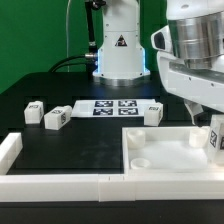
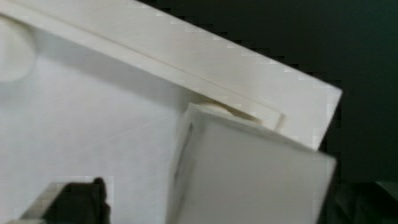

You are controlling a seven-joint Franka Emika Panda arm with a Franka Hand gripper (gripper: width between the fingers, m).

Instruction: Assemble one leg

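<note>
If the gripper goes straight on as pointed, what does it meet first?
Likely the panel: the gripper points down over its corner at the exterior view's right, and the leg it holds would touch near the socket first. Gap unclear.

No word, brand or number can be read anywhere. In the exterior view, at upper centre, the white robot base (image 1: 118, 58) carries a dark triangular sign (image 1: 118, 42), its symbol too small to make out. At mid frame the marker board (image 1: 85, 106) shows several black-and-white square tags (image 1: 114, 107), patterns only, no letters. The same kind of tag stands on the first leg (image 1: 34, 112) and second leg (image 1: 55, 119) at left, and on the third leg (image 1: 153, 113) right of centre. The wrist view shows mostly white plastic with nothing legible.
</note>
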